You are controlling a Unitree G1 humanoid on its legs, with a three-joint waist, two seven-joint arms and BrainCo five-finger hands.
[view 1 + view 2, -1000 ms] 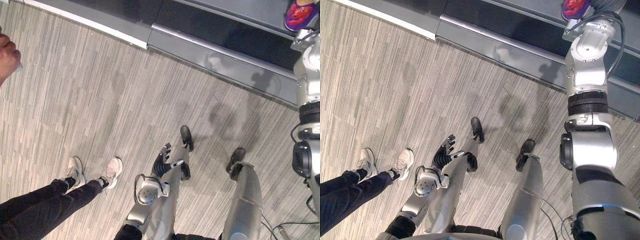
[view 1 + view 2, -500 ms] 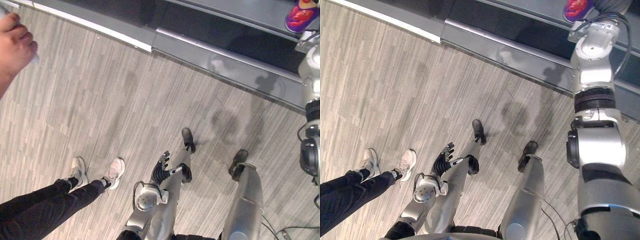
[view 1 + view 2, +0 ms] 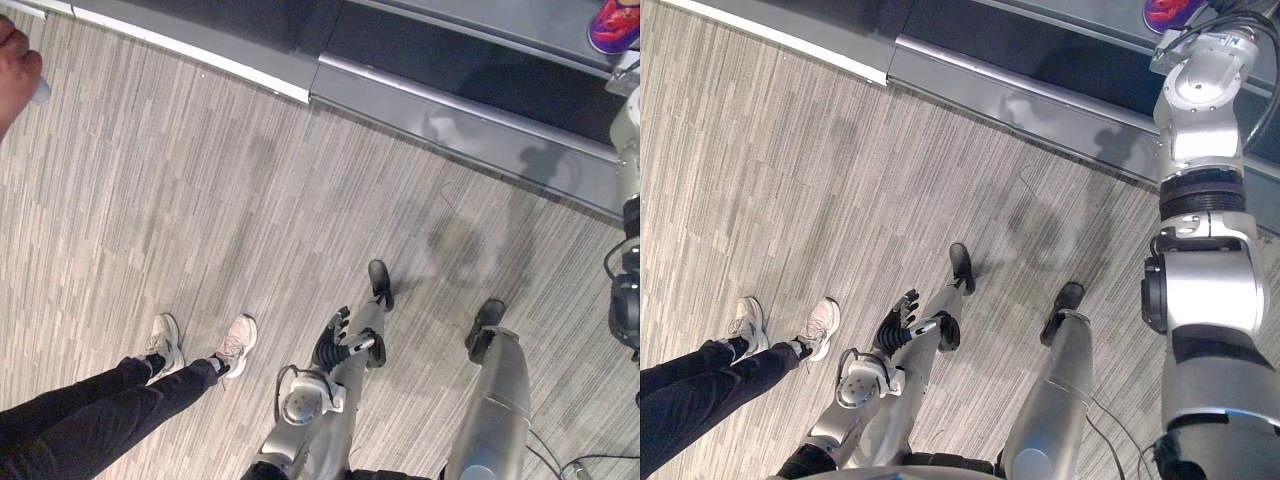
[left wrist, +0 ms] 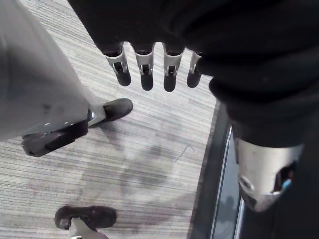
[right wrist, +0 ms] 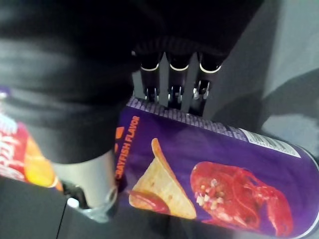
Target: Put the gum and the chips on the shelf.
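grey shelf (image 3: 490,25) w/ chips can (image 3: 612,25)

chips can (image 3: 612,25) at shelf (image 3: 480,18), far right | person's shoes (image 3: 200,345) on floor (image 3: 150,200), left

One purple chips can (image 5: 224,174), far right. One grey shelf (image 3: 450,110) along the far side. One person, near left: two dark trouser legs (image 3: 90,410), two white shoes (image 3: 236,343), one raised hand (image 3: 15,65) far left. Two robot hands: left hand (image 3: 330,345) near centre, right hand (image 5: 89,184) far right.

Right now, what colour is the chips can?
The chips can is purple; right wrist view shows it best.
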